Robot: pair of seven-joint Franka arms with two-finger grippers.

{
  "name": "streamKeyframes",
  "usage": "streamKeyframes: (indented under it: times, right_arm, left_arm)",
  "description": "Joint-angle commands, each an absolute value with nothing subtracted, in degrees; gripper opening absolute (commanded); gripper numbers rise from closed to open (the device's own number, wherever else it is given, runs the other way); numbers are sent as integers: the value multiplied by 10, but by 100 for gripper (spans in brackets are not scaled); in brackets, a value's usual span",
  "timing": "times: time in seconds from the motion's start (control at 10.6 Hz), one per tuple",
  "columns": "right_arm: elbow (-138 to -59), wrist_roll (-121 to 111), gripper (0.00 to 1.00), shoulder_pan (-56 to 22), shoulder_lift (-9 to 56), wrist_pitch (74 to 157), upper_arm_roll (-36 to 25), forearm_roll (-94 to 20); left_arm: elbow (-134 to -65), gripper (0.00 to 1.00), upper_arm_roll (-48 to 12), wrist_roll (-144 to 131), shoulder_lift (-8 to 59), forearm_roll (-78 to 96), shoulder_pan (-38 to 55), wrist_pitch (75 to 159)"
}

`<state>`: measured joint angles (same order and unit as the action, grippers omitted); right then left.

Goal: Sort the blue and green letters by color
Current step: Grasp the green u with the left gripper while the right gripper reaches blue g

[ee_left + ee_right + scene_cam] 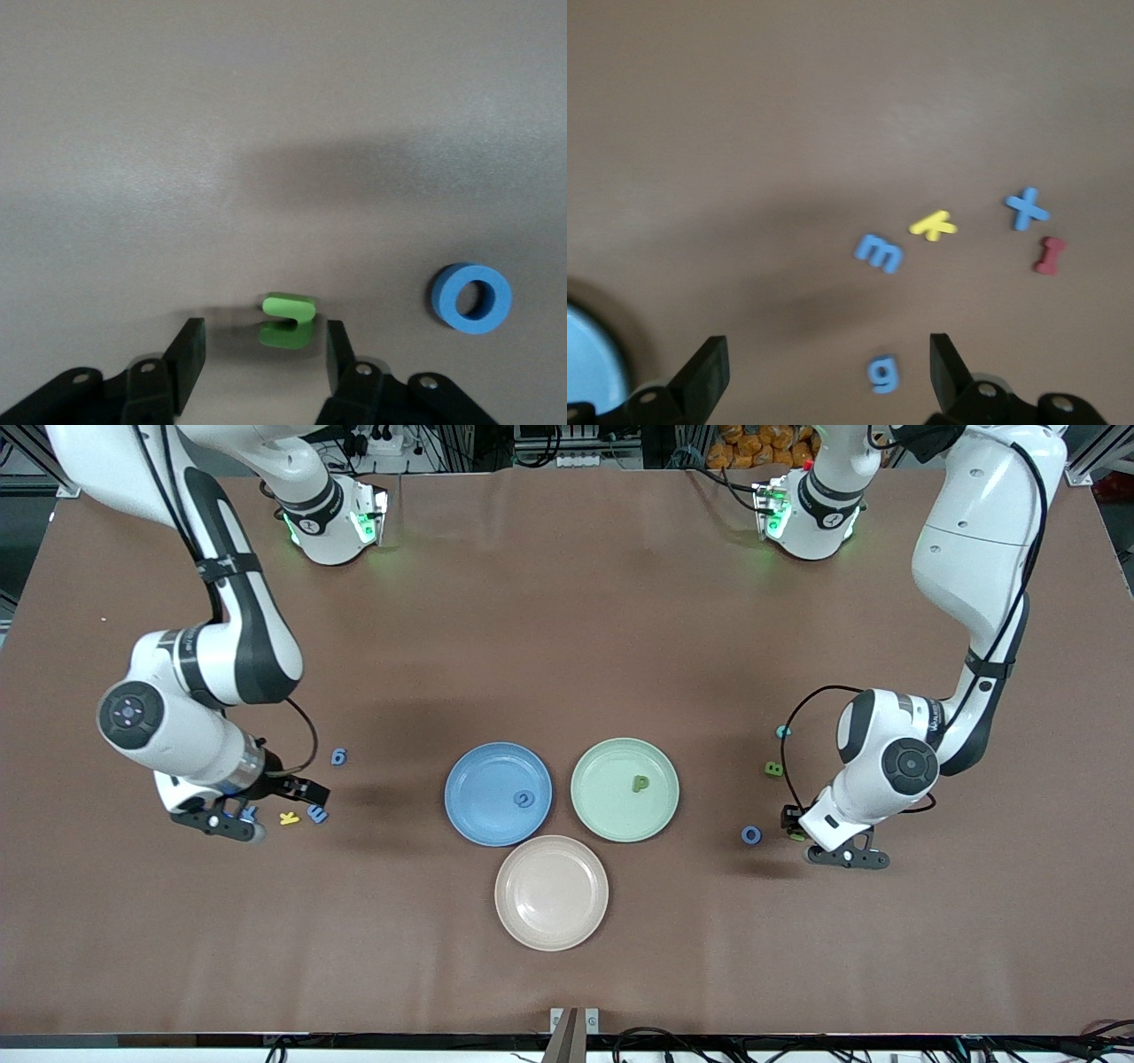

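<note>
Nearest, a pink plate [551,892] sits bare. Left claw [266,354] spread astride a light, stiff green letter [287,319]; pinch its flat sides. Right claw [829,363] spread over blue letters [879,252].

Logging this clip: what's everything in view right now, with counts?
blue plate: 1, mid-table, holds one blue letter
green plate: 1, beside the blue plate, holds a green P
pink plate: 1, bare, nearest the front camera
loose blue letters: 4; g, m and x at the right arm's end, O at the left arm's end
loose green letters: 2, left arm's end; B and one under the left gripper
yellow k: 1, between m and x
red letter: 1, beside x
teal piece: 1, farther than B
table: brown
left gripper: open, over the green letter
right gripper: open, over g
</note>
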<state>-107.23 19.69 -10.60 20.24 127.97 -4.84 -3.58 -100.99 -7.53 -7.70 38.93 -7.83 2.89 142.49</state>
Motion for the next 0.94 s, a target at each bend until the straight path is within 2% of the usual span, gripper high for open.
streamKeyframes:
  times: [0.0, 0.09, 0.19, 0.38, 0.57, 0.66, 0.85]
  right_arm:
    - [-1243, 181, 100, -82, 142, 1419, -36, -42]
    - [-1267, 181, 100, -82, 139, 1429, -35, -42]
    - [-1287, 181, 100, -82, 137, 1447, -35, -42]
    - [-1317, 182, 100, -88, 147, 1493, -30, -42]
    - [-1329, 182, 100, -90, 170, 1533, -24, -42]
    - [-1333, 182, 100, -90, 191, 1568, -20, -42]
    - [-1336, 182, 100, -90, 208, 1585, -18, -42]
  left_arm:
    - [-1006, 62, -79, -76, 397, -91, 29, 1434]
    - [-1005, 62, -79, -76, 400, -91, 29, 1434]
    - [-1005, 57, -79, -74, 402, -91, 28, 1436]
    - [-1004, 41, -79, -72, 402, -91, 26, 1437]
    - [-1004, 11, -79, -74, 402, -91, 24, 1437]
    - [-1003, 0, -79, -82, 401, -89, 25, 1437]
    - [-1003, 0, -83, -104, 386, -85, 29, 1434]
